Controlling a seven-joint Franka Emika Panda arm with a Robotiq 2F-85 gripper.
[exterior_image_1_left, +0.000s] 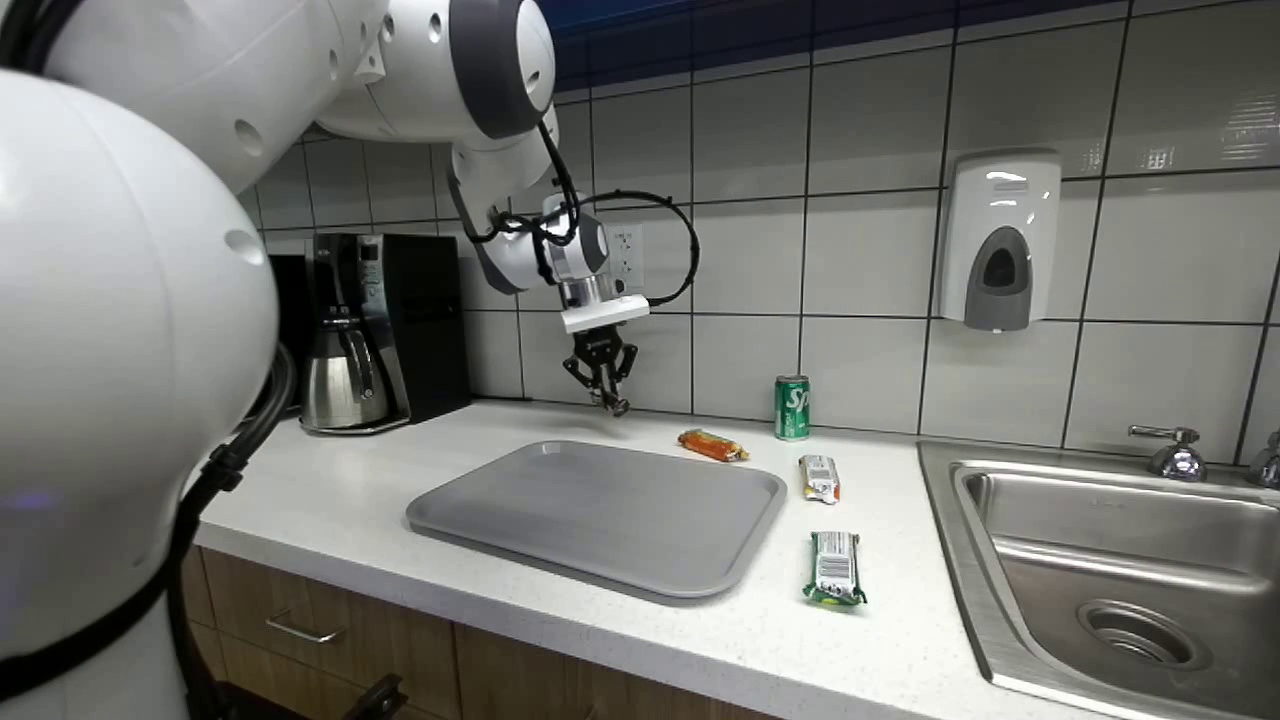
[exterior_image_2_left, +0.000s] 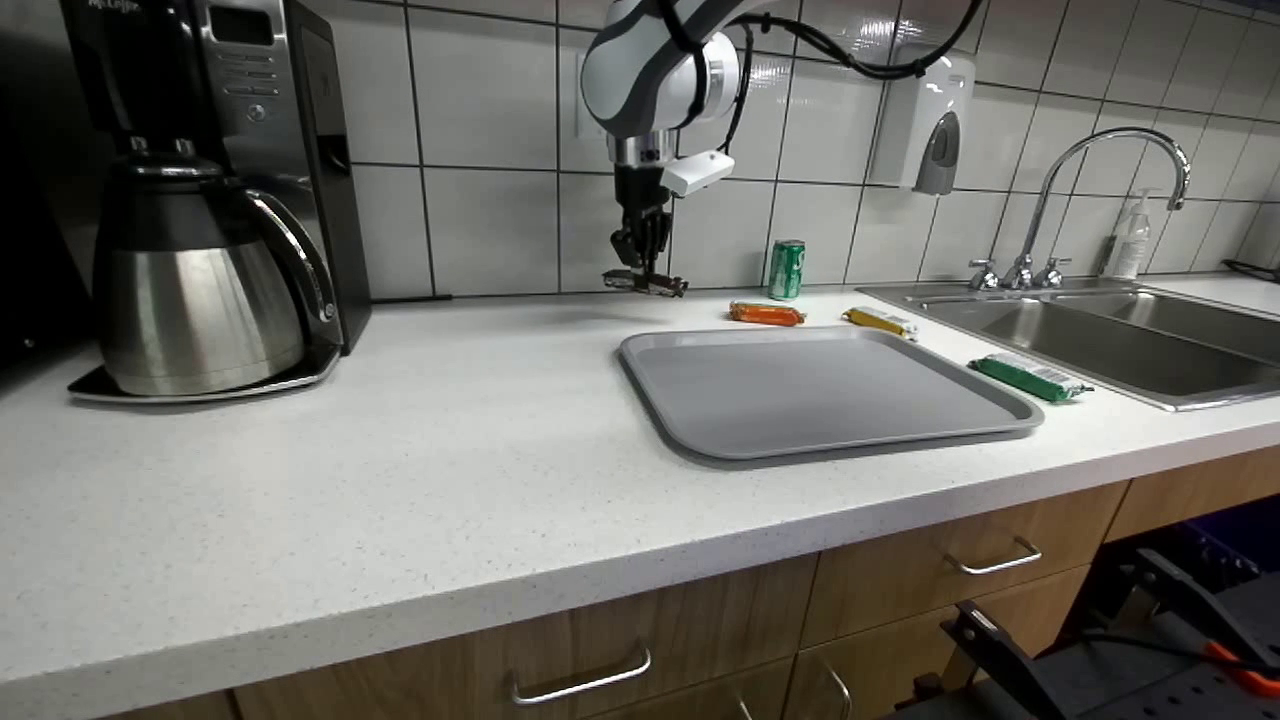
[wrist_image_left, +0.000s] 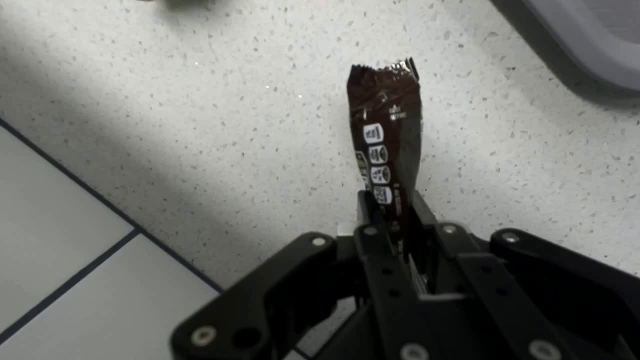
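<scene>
The black two-fingered end effector (wrist_image_left: 392, 212) is clamped on a dark-brown wrapped bar (wrist_image_left: 386, 142), its long axis roughly level, above and wallward of the grey rectangular plastic tray (exterior_image_2_left: 830, 390).

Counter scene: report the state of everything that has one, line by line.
Gripper: shut on the brown-wrapped bar.
Brown-wrapped bar: held above the counter.
Gray tray: lying flat.
Orange-wrapped bar: lying flat.
Yellow-wrapped bar: lying flat.
Green-wrapped bar: lying flat.
Sprite can: upright.
Steel carafe: standing in the coffee maker.
Faucet: no water visible.
Wooden drawers: shut.
</scene>
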